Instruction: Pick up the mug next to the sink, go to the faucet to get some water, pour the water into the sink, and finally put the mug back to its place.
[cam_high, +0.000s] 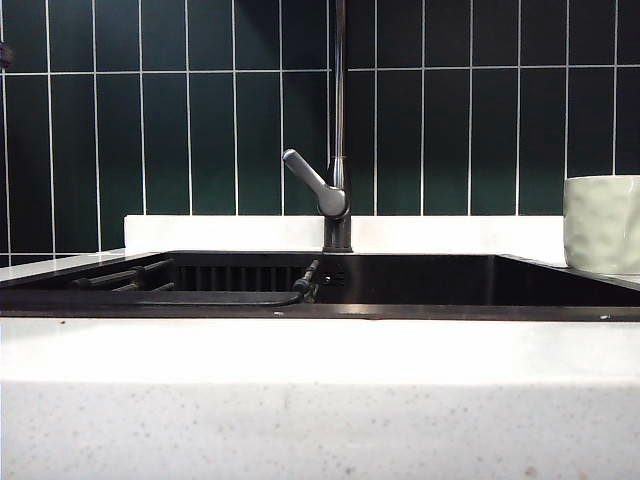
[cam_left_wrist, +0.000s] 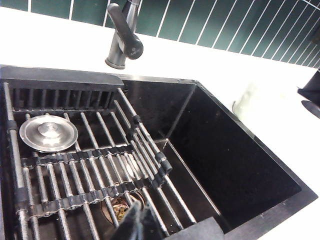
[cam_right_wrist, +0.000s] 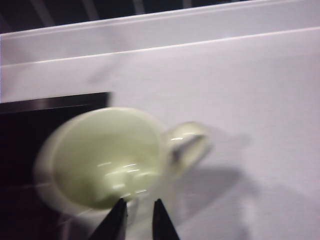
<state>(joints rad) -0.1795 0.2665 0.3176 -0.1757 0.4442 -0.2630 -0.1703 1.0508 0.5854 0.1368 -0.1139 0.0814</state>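
The cream mug (cam_high: 603, 222) stands upright on the white counter at the right end of the black sink (cam_high: 420, 282), cut off by the frame edge. Seen from above, the mug (cam_right_wrist: 105, 155) is blurred and empty, its handle (cam_right_wrist: 187, 142) turned away from the sink corner (cam_right_wrist: 50, 102). My right gripper (cam_right_wrist: 138, 210) is closing just short of the mug's rim, nothing between its fingers. The dark faucet (cam_high: 339, 120) rises behind the sink with its grey lever (cam_high: 310, 180) angled left. My left gripper (cam_left_wrist: 136, 220) hangs shut over the sink floor (cam_left_wrist: 225, 165), holding nothing.
A roll-up rack of metal bars (cam_left_wrist: 90, 165) covers the left part of the basin, with a round steel drain lid (cam_left_wrist: 48, 132) lying on it and the drain (cam_left_wrist: 120, 202) beneath. Dark green tiles (cam_high: 150, 120) form the back wall. White speckled countertop (cam_high: 320, 400) runs along the front.
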